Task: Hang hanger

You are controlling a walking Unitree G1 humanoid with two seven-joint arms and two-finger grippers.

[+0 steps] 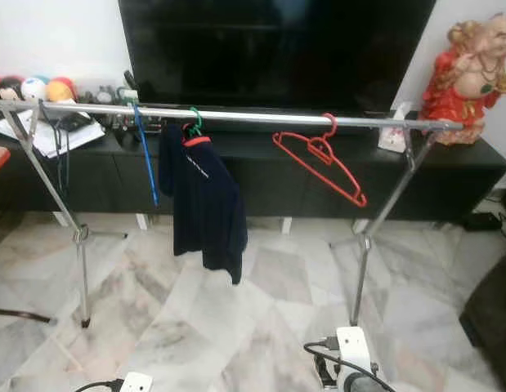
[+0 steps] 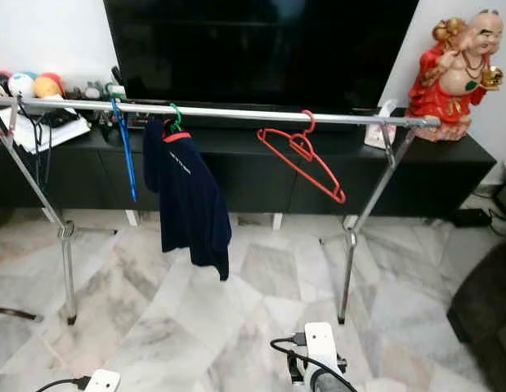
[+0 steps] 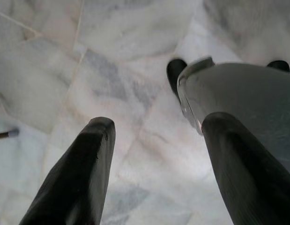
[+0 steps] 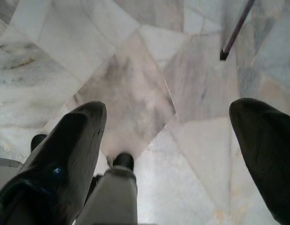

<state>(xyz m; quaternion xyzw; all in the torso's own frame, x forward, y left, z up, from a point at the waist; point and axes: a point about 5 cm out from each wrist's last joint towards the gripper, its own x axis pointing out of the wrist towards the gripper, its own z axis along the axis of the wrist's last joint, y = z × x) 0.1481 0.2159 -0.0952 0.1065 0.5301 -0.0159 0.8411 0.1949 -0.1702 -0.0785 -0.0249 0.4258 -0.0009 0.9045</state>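
The red hanger [image 1: 322, 161] is on the rail [image 1: 261, 118] of the drying rack, hook over the bar, right of the navy shirt [image 1: 203, 200] on its green hanger [image 1: 194, 122]. A blue hanger [image 1: 144, 155] dangles further left. So by my read the hang is basically done.

Both arms are low. The left gripper [image 3: 154, 173] and right gripper [image 4: 182, 154] point at the marble floor [image 3: 88, 70], fingers spread apart w/ nothing between them.

Risks from here:
- The red hanger sits tilted, one shoulder well lower than the other (probably swinging or seated skew). A bump to the rail could slip the hook off.
- The rack's right leg [image 1: 360, 278] stands close to the robot's right wrist [image 1: 355, 351]. Turning or stepping fwd could knock it & shake everything.
- Loose cables at both wrists may snag the leg, I'd guess.
- TV [image 1: 277, 49] and red statue [image 1: 469, 73] on the dark surface behind: a toppled rack could hit them.
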